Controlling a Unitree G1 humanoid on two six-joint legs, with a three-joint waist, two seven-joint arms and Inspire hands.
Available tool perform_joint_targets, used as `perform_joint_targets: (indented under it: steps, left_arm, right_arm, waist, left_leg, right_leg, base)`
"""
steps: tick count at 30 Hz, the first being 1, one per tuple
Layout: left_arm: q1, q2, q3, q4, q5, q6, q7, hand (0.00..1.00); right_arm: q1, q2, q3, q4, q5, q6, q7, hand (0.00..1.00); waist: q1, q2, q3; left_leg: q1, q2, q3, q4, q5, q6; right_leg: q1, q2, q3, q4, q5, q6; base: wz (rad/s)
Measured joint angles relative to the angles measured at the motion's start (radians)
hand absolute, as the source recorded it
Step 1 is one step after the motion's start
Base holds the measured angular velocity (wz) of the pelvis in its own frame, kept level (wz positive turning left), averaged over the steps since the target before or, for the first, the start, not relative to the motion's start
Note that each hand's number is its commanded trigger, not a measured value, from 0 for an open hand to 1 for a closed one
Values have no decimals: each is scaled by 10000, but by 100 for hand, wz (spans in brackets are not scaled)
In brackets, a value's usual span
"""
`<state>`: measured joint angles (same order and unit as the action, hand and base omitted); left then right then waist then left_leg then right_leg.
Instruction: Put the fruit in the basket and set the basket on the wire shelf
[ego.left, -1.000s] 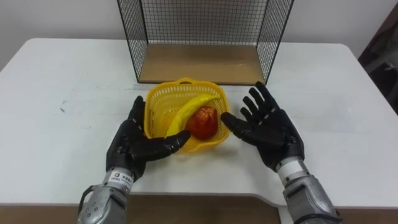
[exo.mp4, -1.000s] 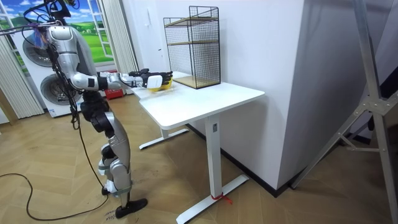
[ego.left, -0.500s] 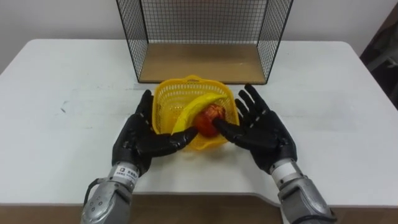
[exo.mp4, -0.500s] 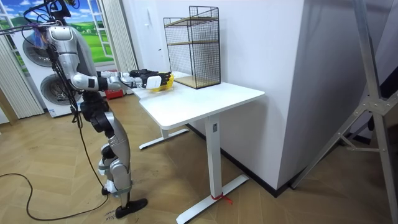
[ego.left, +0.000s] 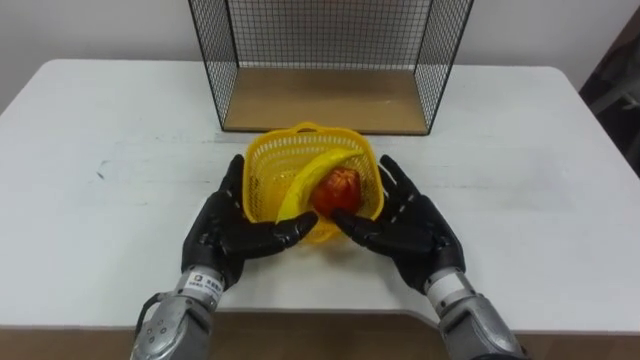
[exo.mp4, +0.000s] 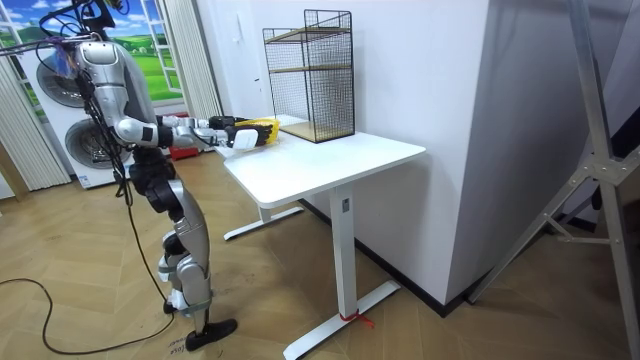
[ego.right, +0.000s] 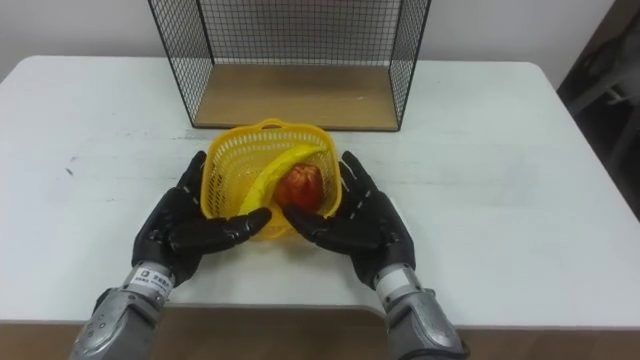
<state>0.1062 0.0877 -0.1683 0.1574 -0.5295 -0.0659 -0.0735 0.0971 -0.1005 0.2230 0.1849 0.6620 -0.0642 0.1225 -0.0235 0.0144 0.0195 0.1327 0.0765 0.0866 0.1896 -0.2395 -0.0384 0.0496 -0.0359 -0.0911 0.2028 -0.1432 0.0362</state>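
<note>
A yellow mesh basket (ego.left: 262, 172) is in front of me on the white table (ego.left: 110, 130), with a banana (ego.left: 305, 180) and a red apple (ego.left: 338, 188) inside. My left hand (ego.left: 225, 235) lies flat against its left wall. My right hand (ego.left: 405, 232) presses on its right wall. Both hands are open, fingers straight, and their thumbs reach in over the basket's front. Whether the basket rests on the table or is just off it I cannot tell. The wire shelf (ego.left: 325, 100), with a wooden floor, stands open-fronted just behind the basket.
In the room view I stand at the table's end with both arms held out over it, and the basket (exo.mp4: 262, 128) is between my hands. The tall wire shelf (exo.mp4: 310, 75) stands at the table's far side by the wall. A washing machine (exo.mp4: 75, 150) is behind me.
My right hand has moved left and closed in against the basket's right side. My left hand has pressed closer too. The basket has shifted slightly to the right between them.
</note>
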Motion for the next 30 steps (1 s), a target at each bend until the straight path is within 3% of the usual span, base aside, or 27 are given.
perform_joint_targets:
  steps: [21,30]
  left_arm:
    - [-13,-113,-161,-160,-61,0,-14,0]
    - [-493,-112,-382,-162,164,-52,4,0]
  right_arm:
    - [-20,-18,15,-11,-217,0,-68,0]
    - [-379,-62,-23,-58,-1256,-79,-462,0]
  waist:
    - [-29,6,-3]
    - [-51,-15,6]
  left_leg:
    - [154,13,194,-71,0,0]
    - [186,12,246,-86,0,0]
  right_leg:
    - [19,43,209,37,1,1]
    - [15,46,247,43,4,5]
  base:
    - [-2]
    - [-1]
